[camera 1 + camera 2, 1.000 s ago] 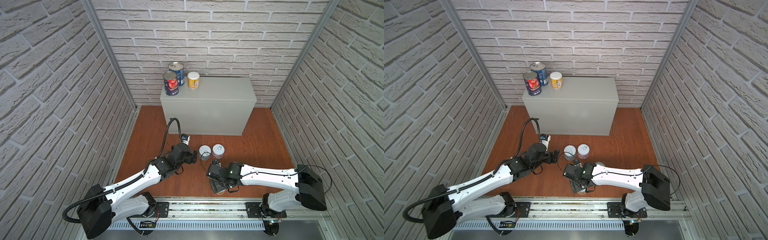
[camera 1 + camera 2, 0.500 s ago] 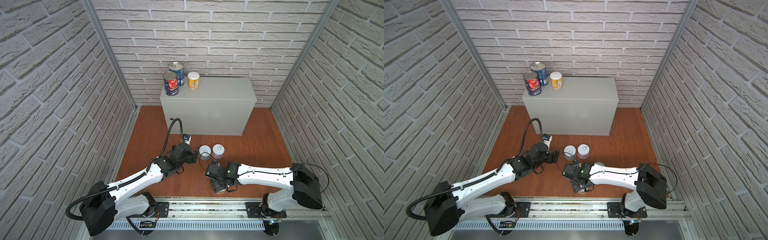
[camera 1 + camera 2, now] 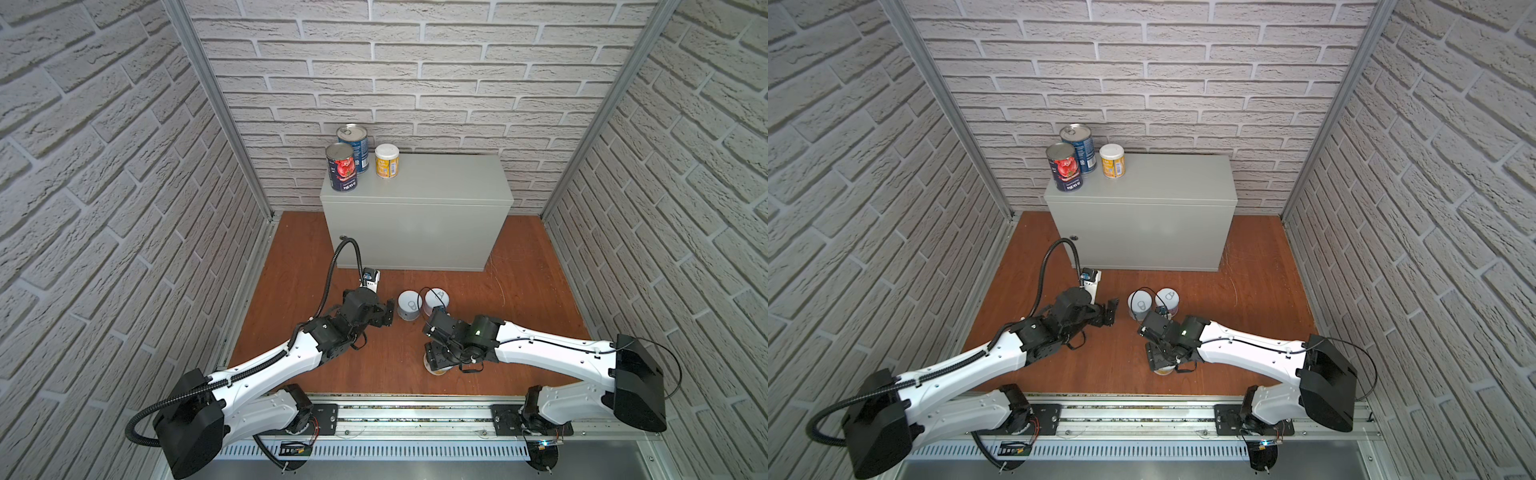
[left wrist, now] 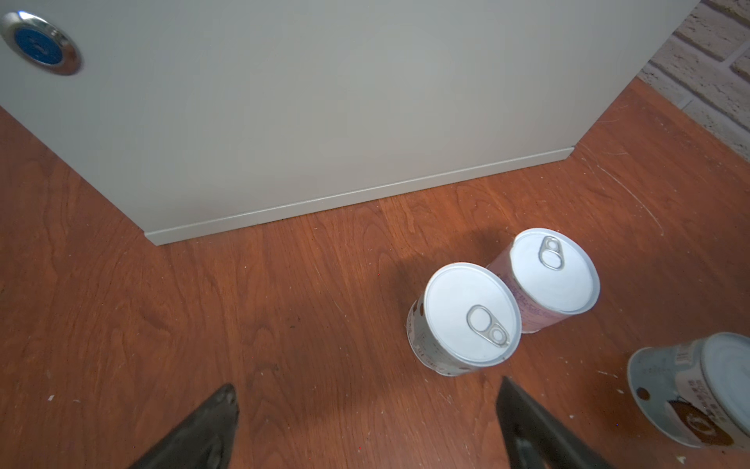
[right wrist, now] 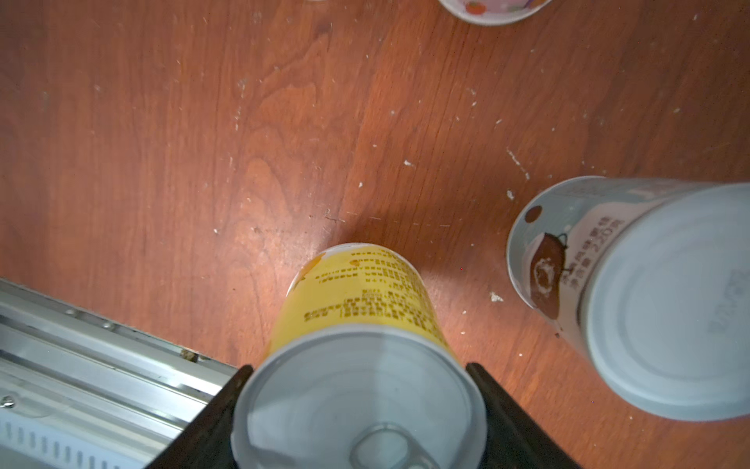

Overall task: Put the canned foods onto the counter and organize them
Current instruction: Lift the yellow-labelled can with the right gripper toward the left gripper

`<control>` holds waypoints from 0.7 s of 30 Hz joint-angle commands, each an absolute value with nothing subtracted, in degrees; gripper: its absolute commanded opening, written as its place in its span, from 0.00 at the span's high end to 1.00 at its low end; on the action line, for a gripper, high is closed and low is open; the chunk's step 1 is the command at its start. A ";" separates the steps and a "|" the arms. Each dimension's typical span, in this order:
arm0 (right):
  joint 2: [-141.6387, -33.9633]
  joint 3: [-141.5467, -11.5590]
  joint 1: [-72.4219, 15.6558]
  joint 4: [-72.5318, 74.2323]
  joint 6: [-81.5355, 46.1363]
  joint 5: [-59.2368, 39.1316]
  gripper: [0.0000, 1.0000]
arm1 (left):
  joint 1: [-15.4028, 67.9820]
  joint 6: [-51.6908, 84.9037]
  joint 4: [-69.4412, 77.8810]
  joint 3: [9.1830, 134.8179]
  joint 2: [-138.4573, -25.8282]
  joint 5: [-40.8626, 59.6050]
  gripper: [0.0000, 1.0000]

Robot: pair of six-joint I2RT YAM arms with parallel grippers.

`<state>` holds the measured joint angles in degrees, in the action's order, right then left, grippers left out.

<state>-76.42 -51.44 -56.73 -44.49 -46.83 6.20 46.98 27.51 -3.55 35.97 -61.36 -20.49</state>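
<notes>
My right gripper (image 5: 358,367) is shut on a yellow can (image 5: 357,300) with a white pull-tab lid, low over the wooden floor near the front rail. In both top views this gripper (image 3: 436,361) covers most of that can. A pale blue can (image 5: 633,292) stands beside it. My left gripper (image 4: 367,390) is open and empty, just short of a pale can (image 4: 466,320) that touches a pink can (image 4: 552,280). The grey counter (image 3: 415,195) carries a tomato can (image 3: 341,166), a blue can (image 3: 353,145) and another yellow can (image 3: 387,161) at its back left corner.
Brick walls close in the cell on three sides. A metal rail (image 5: 81,365) runs along the floor's front edge, close to the held can. The counter's front has a round lock (image 4: 40,42). The counter top's right part (image 3: 1183,178) is bare.
My right gripper's jaws have closed onto the yellow can. The left arm has barely shifted and its gripper stays open.
</notes>
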 commanded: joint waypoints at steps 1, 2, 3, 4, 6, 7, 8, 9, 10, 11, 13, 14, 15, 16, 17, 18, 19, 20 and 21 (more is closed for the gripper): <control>-73.87 -52.01 -55.14 -41.08 -45.03 4.37 0.35 | 46.76 26.23 1.26 34.22 -59.43 -21.19 0.02; -73.60 -52.12 -54.66 -40.80 -44.69 4.04 0.35 | 46.76 26.26 1.51 33.91 -59.12 -21.15 0.02; -73.27 -52.28 -54.19 -40.38 -44.33 3.34 0.35 | 46.80 26.19 1.81 33.71 -58.86 -21.09 0.02; -72.93 -52.38 -53.50 -39.72 -44.00 2.41 0.35 | 46.80 26.06 2.04 33.50 -58.59 -20.93 0.02; -72.24 -52.47 -52.12 -37.89 -43.60 0.62 0.35 | 46.76 25.76 2.56 33.03 -58.21 -20.72 0.02; -71.93 -52.92 -51.44 -37.14 -43.20 0.11 0.35 | 46.77 25.88 3.00 32.71 -57.95 -20.75 0.02; -71.83 -53.46 -50.78 -36.79 -42.93 0.00 0.35 | 46.76 26.16 3.52 32.40 -57.84 -20.63 0.02; -71.92 -54.50 -50.18 -36.84 -42.42 0.00 0.35 | 46.76 26.29 4.34 32.11 -57.67 -20.17 0.02; -72.07 -55.34 -49.73 -36.88 -41.96 -0.07 0.35 | 46.76 26.15 5.04 32.00 -57.66 -19.59 0.02; -72.21 -56.33 -49.20 -36.80 -41.45 -0.29 0.35 | 46.76 25.92 5.71 31.99 -57.57 -19.11 0.02; -72.57 -57.91 -48.44 -36.42 -40.36 -0.86 0.35 | 46.76 25.58 6.15 32.33 -57.72 -18.76 0.02; -72.75 -58.76 -48.04 -36.51 -39.72 -1.29 0.35 | 46.77 25.44 6.08 32.67 -57.81 -18.81 0.02; -72.80 -59.57 -47.75 -36.63 -39.16 -1.40 0.35 | 46.77 25.48 5.85 33.02 -57.82 -18.68 0.02; -72.66 -60.05 -47.49 -36.66 -38.88 -1.45 0.35 | 46.76 25.48 5.66 33.28 -57.75 -18.50 0.02; -72.46 -60.44 -47.10 -36.43 -38.55 -1.61 0.35 | 46.80 25.71 5.25 33.60 -57.74 -18.23 0.02; -72.10 -60.68 -46.73 -36.01 -38.25 -2.15 0.35 | 46.77 25.85 4.80 34.02 -57.68 -17.89 0.02; -71.97 -60.88 -46.37 -35.87 -37.93 -2.64 0.35 | 46.80 25.93 4.46 34.30 -57.66 -17.47 0.02; -71.69 -61.20 -46.03 -35.82 -37.65 -3.06 0.35 | 46.76 26.03 4.16 34.53 -57.53 -17.11 0.02; -71.51 -61.47 -45.67 -36.09 -37.37 -3.16 0.35 | 46.76 26.19 4.05 34.61 -57.40 -16.97 0.02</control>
